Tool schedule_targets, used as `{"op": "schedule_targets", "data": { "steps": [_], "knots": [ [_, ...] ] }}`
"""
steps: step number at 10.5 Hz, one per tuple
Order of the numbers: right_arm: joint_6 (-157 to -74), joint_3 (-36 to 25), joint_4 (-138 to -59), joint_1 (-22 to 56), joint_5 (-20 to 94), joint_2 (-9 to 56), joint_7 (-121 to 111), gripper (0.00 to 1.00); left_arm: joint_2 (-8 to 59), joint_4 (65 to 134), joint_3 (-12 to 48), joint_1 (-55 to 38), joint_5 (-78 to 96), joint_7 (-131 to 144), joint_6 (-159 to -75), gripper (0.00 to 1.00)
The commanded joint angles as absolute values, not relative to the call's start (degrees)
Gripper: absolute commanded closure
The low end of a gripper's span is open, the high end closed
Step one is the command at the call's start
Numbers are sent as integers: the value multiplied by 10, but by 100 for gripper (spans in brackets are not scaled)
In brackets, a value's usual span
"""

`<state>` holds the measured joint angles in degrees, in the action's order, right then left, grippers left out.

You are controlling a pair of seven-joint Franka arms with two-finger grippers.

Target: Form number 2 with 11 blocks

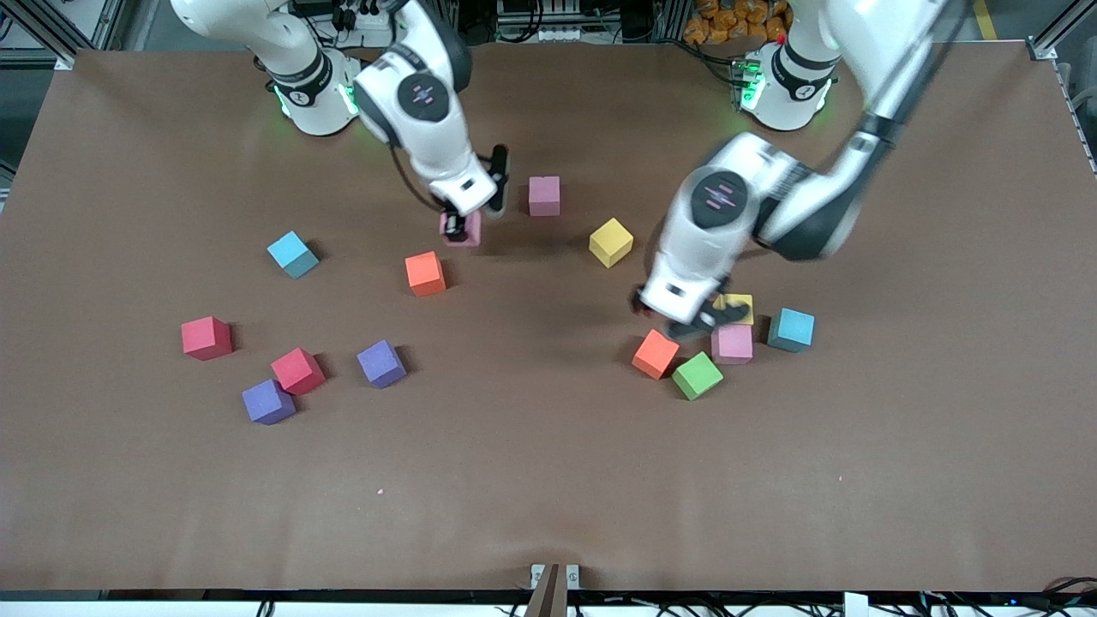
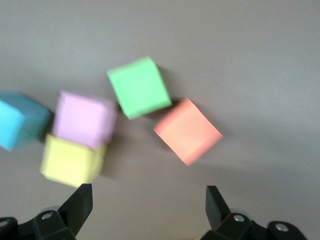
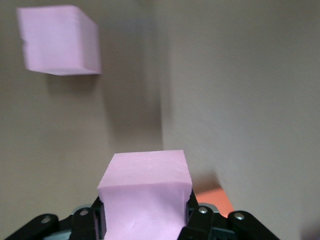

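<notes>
While the right gripper [image 1: 463, 224] clamps a pink block [image 3: 145, 197] near a second pink block [image 1: 544, 195], the left gripper [image 1: 696, 315] hangs wide open and empty over the yellow block [image 1: 737, 304]. No number 2 exists; thirteen loose blocks remain scattered.

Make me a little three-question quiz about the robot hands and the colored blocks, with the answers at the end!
1. True or false: the right hand is shut on a pink block.
2. Which blocks touch the pink block under the left hand? A) yellow and green B) red and purple C) none
3. Fill in: the left hand hangs ____ over the cluster of blocks at the left arm's end of the table.

Key: 1 true. 2 A: the yellow block sits against it and the green block meets its corner; the light-blue block and orange block stand just apart. 3 open.
</notes>
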<state>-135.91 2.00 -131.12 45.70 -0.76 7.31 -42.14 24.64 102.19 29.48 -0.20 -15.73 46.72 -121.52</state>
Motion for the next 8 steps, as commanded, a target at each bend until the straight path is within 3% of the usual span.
{"op": "schedule_targets", "data": {
  "steps": [1, 8],
  "knots": [
    [-1361, 16, -1309, 485, -5, 93, -418, 74, 277, 1003, 303, 63, -151, 343, -1205, 0],
    [-1423, 16, -1305, 551, -5, 161, -327, 74, 374, 981, 303, 81, -210, 307, -1226, 0]
  ]
}}
